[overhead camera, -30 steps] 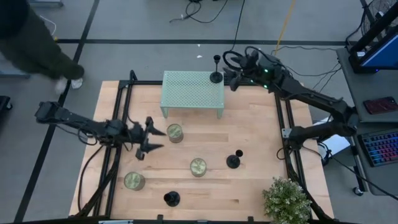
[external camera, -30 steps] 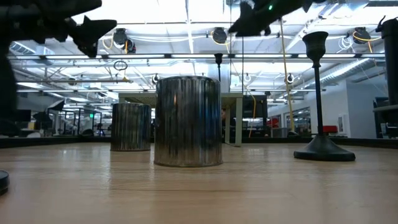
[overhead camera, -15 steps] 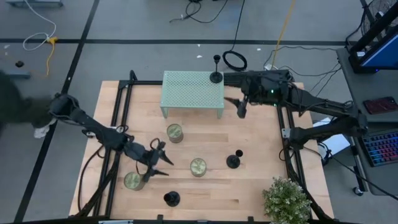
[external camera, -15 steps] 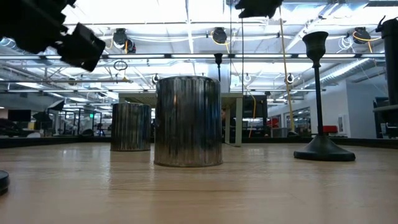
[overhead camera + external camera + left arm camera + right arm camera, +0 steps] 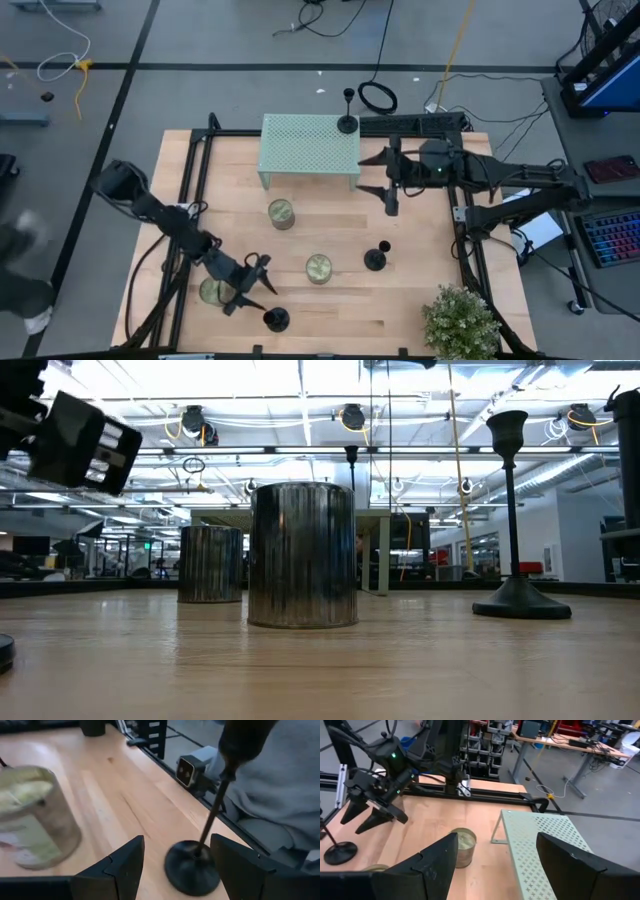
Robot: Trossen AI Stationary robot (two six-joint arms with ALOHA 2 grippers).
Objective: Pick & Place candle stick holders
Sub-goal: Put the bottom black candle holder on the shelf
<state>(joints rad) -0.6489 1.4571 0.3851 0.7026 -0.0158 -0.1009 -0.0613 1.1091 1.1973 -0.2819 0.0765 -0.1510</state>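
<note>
Three black candle stick holders stand upright on their disc bases. One [image 5: 347,122] is on the green perforated shelf's [image 5: 310,145] far right corner, one [image 5: 376,258] is on the table at mid right, and one [image 5: 276,320] is near the front edge. My left gripper [image 5: 252,286] is open and empty just left of the front holder. In the left wrist view that holder's base [image 5: 192,867] lies between and ahead of my left gripper [image 5: 175,870], untouched. My right gripper [image 5: 386,180] is open and empty, in the air right of the shelf.
Three metal candle tins stand on the table: one [image 5: 281,213] near the shelf, one [image 5: 318,267] in the middle, one [image 5: 213,291] under my left arm. A potted plant [image 5: 460,322] is at the front right corner. A person [image 5: 25,270] is beside the table's left side.
My left gripper has gone toward the table's near edge and a little right, down to the front holder. My right gripper has drawn back from the holder on the shelf toward the near side and turned; that holder stays on the shelf.
</note>
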